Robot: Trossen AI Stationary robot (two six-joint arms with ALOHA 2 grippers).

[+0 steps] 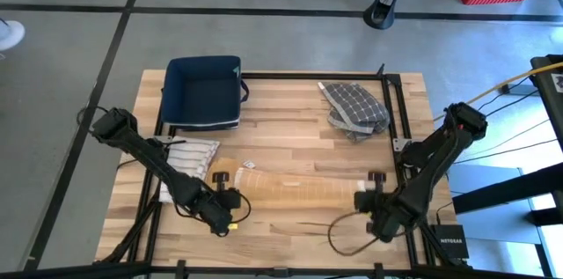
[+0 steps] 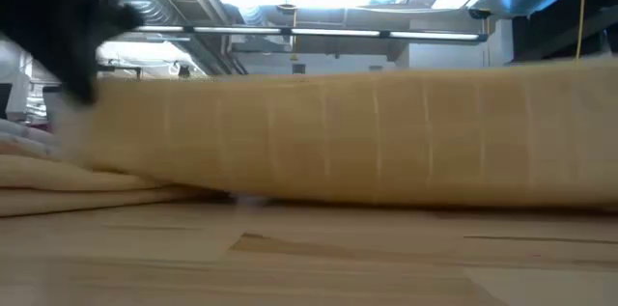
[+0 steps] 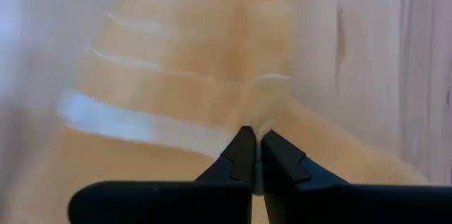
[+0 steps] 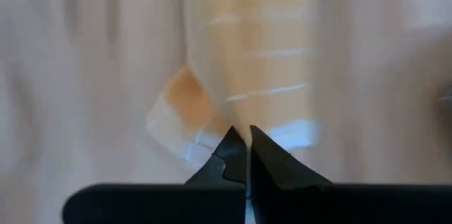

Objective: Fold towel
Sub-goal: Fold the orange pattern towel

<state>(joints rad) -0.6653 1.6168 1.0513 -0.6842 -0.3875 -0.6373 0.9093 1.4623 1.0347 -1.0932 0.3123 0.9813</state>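
A tan towel (image 1: 295,189) with thin white stripes lies stretched across the near half of the wooden table. In the low view its near edge (image 2: 367,137) stands raised as a long band. My left gripper (image 1: 233,201) is shut on its left end, my right gripper (image 1: 359,201) on its right end. The towel's far part rests on the table top. My left gripper pinches the towel's near-left edge (image 3: 265,107) between its two fingers, slanting down from above. The cloth rises to the fingertips in a small peak; one layer or several, I cannot tell. That end is lifted and the rest trails onto the table. My right gripper pinches the towel's near-right edge (image 4: 236,121) between its two fingers, pointing steeply down. A turned-over corner (image 4: 185,104) shows beside the fingertips. This end is lifted off the table, and the edge runs nearly straight toward the other gripper.
A navy blue bin (image 1: 204,91) stands at the far left, and a grey checked cloth (image 1: 356,107) lies bunched at the far right. A white striped cloth (image 1: 186,157) lies under my left arm. A black cable (image 1: 347,237) loops near the front edge.
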